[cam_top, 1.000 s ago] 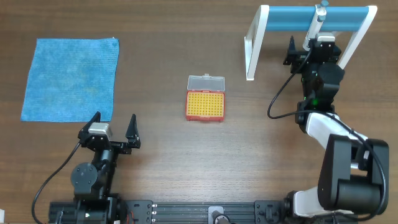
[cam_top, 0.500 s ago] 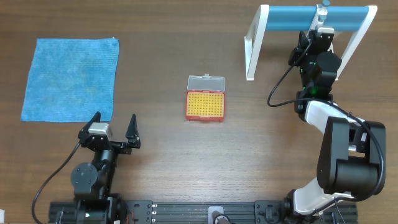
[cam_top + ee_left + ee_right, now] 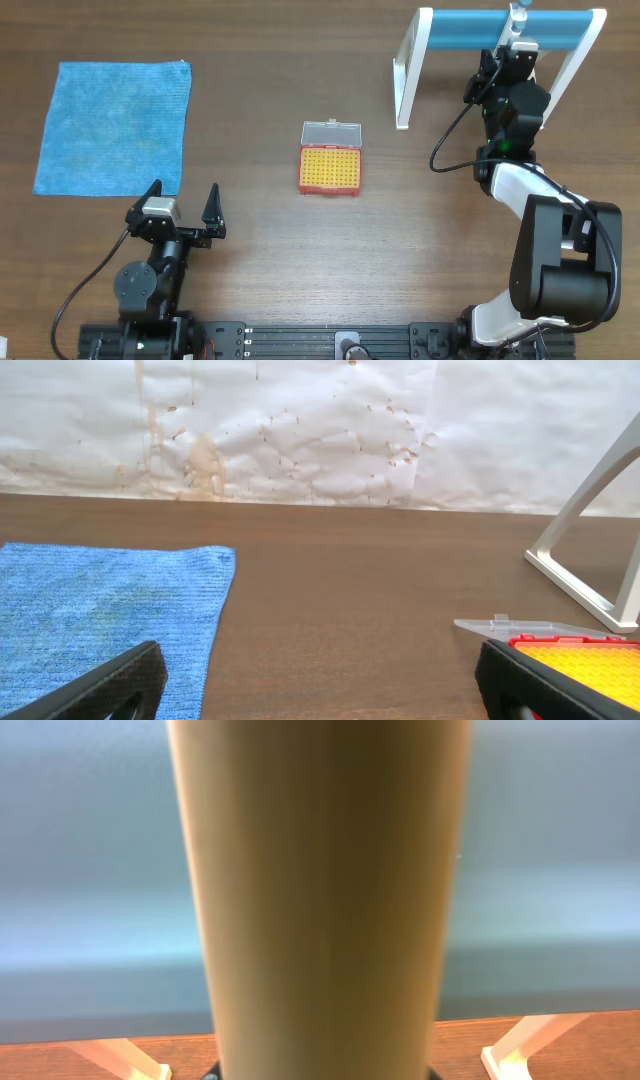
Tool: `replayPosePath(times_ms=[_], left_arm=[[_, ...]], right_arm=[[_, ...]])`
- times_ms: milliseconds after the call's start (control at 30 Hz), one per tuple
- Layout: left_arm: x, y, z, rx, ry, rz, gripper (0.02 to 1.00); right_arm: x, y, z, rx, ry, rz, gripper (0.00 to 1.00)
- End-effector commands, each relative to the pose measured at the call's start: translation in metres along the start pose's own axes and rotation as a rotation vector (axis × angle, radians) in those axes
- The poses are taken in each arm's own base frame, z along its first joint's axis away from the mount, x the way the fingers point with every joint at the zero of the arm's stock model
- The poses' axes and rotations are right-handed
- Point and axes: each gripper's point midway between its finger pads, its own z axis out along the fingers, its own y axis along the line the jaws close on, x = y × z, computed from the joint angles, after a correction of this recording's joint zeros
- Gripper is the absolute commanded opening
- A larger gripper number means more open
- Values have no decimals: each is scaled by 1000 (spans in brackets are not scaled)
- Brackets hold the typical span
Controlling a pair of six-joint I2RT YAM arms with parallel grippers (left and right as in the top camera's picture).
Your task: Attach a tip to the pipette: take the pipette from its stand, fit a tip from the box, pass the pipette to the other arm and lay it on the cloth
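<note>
We're on the opening step here: getting the pipette (image 3: 320, 890) off its stand (image 3: 470, 30). The right claw (image 3: 497, 72) is up at the far right of the table (image 3: 300, 270), tucked in against the stand's blue crossbar. In its wrist view the pipette's pale body hangs upright right in front of it, with the crossbar behind and the stand's white feet to either side. Has it bitten down yet? Yes, the jaws have closed on the pipette body. The pipette is still hanging on the stand.

The tip box (image 3: 330, 170) sits mid-table with its clear lid flipped back and the yellow rack of tips exposed. The blue cloth (image 3: 112, 128) lies flat at the far left, well apart from the box. The left claw (image 3: 185, 187) is low near its base, just beside the cloth's near corner, spread wide and holding nothing.

As we judge it, nothing is done yet: no tip fitted, no handover, nothing on the cloth. The next move calls for a clean lift to unhook the pipette from the crossbar without dragging the stand. After that the pipette has to stay upright on the way to the box.
</note>
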Motion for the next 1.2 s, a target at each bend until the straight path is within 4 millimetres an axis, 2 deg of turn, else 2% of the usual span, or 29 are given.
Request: replayPosePath(times_ms=[33,133,233,267,333,367,433,500,533,633,700,767,833,900,1067,1200], left_arm=[[2,1,0,-4,3,-6,998],[2,1,0,-4,3,-6,996],[2,1,0,-4,3,-6,996],[2,1,0,-4,3,-6,996],[2,1,0,-4,3,-6,996],[2,1,0,-4,3,-6,998],[2,1,0,-4,3,-6,996],[2,1,0,-5,3,-6,998],[2,1,0,-4,3,-6,998],[2,1,0,-4,3,-6,996],[2,1,0,-4,3,-5,996],[2,1,0,-4,3,-5,998],[2,1,0,-4,3,-6,996],[2,1,0,-4,3,-6,998],[2,1,0,-4,3,-5,998],[2,1,0,-4,3,-6,998]], right_arm=[[-27,6,-3,-15,-61,-2,82],[-43,10,-12,-22,-95,-6,84],[-43,19,-30,-38,-96,-7,82],[-38,25,-38,-48,-89,-8,80],[-30,50,-58,-104,-80,-11,80],[-30,70,-68,-150,-84,-15,80],[-32,142,-101,-398,-106,-30,82],[-42,197,-136,-599,-216,-42,80],[-43,216,-154,-661,-265,-41,73],[-22,264,-196,-824,-252,-37,80],[-28,296,-231,-939,-305,-23,80],[-26,298,-233,-934,-302,-18,82],[-26,294,-225,-880,-300,-9,80],[-20,298,-219,-880,-305,-7,80],[6,329,-176,-881,-275,-13,77],[17,332,-161,-849,-251,-14,80]])
